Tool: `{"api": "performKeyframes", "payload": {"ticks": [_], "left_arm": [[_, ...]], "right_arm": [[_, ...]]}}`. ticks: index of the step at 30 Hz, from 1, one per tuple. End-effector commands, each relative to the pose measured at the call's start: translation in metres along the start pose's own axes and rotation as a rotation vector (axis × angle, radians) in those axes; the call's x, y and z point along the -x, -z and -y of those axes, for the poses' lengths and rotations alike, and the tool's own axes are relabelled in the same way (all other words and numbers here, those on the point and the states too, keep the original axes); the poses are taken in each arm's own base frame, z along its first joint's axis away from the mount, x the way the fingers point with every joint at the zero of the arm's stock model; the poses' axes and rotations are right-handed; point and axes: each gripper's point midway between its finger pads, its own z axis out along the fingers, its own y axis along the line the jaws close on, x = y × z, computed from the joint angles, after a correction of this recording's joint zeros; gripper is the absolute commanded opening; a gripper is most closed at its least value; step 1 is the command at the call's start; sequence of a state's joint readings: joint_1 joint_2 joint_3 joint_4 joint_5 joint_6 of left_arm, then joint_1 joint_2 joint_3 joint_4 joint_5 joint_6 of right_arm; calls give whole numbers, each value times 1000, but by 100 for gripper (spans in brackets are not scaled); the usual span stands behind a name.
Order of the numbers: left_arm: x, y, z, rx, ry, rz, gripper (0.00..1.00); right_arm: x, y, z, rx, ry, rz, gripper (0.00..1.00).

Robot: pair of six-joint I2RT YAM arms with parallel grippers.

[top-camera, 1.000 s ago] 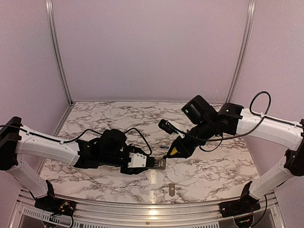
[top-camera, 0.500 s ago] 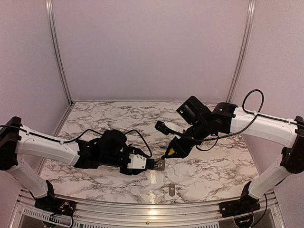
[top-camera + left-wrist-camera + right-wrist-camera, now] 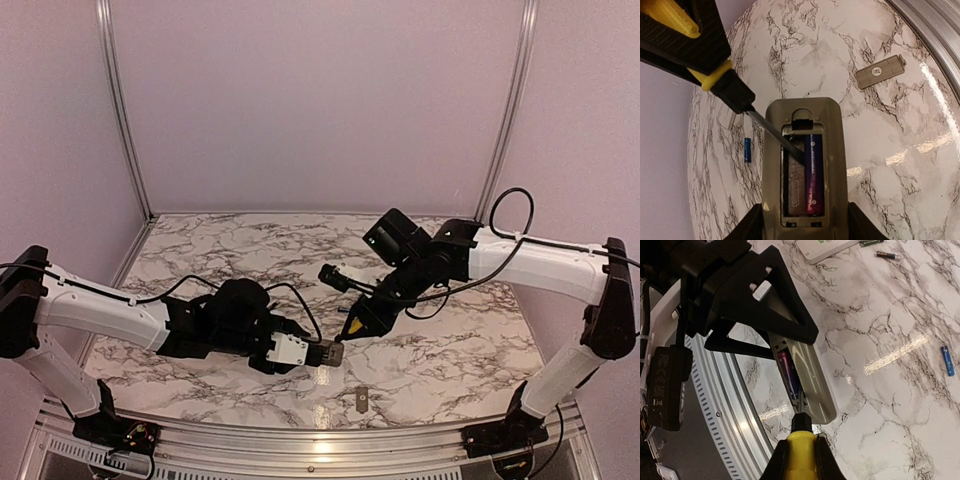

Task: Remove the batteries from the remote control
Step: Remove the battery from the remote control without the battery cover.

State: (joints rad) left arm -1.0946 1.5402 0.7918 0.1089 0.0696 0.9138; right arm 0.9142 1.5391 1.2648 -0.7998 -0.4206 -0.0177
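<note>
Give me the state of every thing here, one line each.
remote control: gripped, compartment open.
seated battery: in its slot; neighbouring slot empty.
loose battery: lying on the table.
cover plate: off, flat on the table.
screwdriver: gripped, tip in the empty slot.
left gripper: shut on the remote control.
right gripper: shut on the screwdriver.

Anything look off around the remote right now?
Nothing damaged. Remote held open-side up: one battery seated, the slot beside it empty with the screwdriver tip inside. A loose blue battery and the cover plate lie apart on the table.
</note>
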Motion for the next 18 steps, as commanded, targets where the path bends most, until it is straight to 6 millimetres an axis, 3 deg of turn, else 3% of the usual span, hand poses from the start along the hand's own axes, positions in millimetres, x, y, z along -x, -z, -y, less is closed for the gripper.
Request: {"api": "performKeyframes", "payload": {"ticks": [1, 5, 11, 18], "left_arm": [[13, 4, -46, 210, -70, 17, 0], [2, -1, -52, 255, -118, -21, 0], [-10, -11, -57, 257, -147, -49, 0], [-38, -20, -62, 306, -189, -128, 0]], "right_arm": [[-16, -24, -6, 94, 0, -95, 0], [-16, -42, 0, 109, 8, -124, 0], [5, -64, 15, 105, 12, -122, 0], [19, -81, 37, 166, -51, -83, 0]]}}
